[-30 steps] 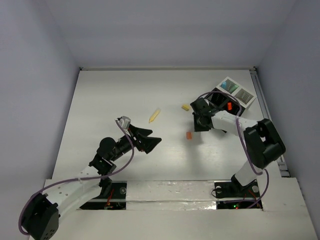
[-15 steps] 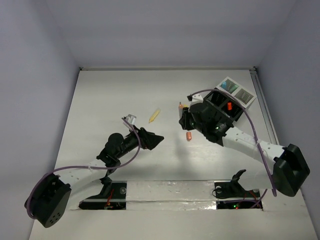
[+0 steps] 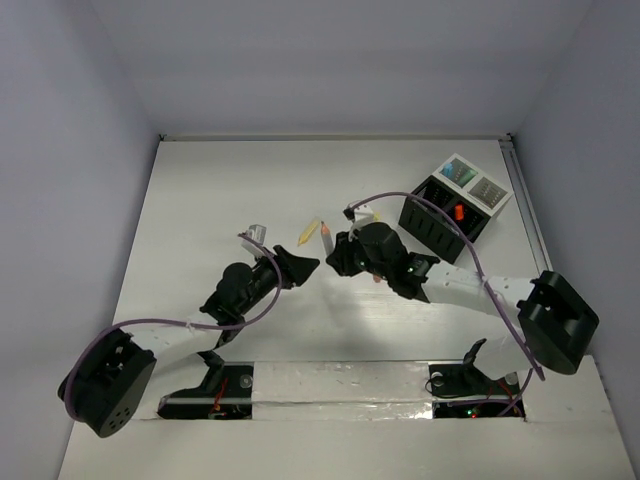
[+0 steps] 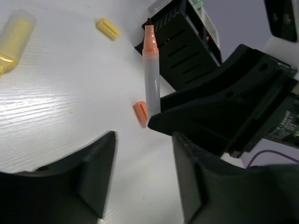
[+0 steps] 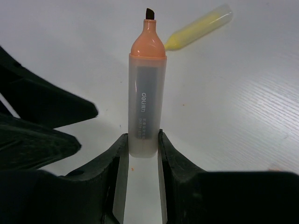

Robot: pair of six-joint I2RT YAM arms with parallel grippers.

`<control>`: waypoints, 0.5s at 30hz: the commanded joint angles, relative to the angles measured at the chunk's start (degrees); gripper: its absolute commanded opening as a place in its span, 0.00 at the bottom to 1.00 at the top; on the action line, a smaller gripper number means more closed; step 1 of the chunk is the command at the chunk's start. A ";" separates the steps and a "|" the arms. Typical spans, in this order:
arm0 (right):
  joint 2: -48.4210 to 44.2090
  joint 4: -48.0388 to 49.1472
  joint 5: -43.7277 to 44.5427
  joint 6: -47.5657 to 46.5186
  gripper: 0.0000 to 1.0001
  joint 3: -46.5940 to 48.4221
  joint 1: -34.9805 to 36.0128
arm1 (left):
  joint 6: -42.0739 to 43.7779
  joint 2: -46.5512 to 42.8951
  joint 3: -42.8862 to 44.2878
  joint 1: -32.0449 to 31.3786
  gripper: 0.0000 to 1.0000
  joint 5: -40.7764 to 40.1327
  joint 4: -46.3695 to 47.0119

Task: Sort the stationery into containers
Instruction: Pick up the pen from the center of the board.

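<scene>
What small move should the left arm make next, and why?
Probably ease the left gripper forward until its jaws flank the orange marker, then close. The right gripper holds that marker by its rear end, and its barrel stands just ahead of the left gripper's empty, open jaws, so a handover looks likely.

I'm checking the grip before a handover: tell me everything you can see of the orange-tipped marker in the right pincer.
The translucent grey-white plastic highlighter with an orange neck is uncapped, its dark chisel tip bare. Small dark lettering runs along the barrel. The right pincer clamps its rear end between both fingers, so the tip juts out ahead of them. Nothing else visibly touches it.
</scene>
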 commanded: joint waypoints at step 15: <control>4.61 6.64 -4.99 -0.15 0.03 1.99 4.98 | 0.72 9.77 4.39 -1.24 0.34 -3.02 8.46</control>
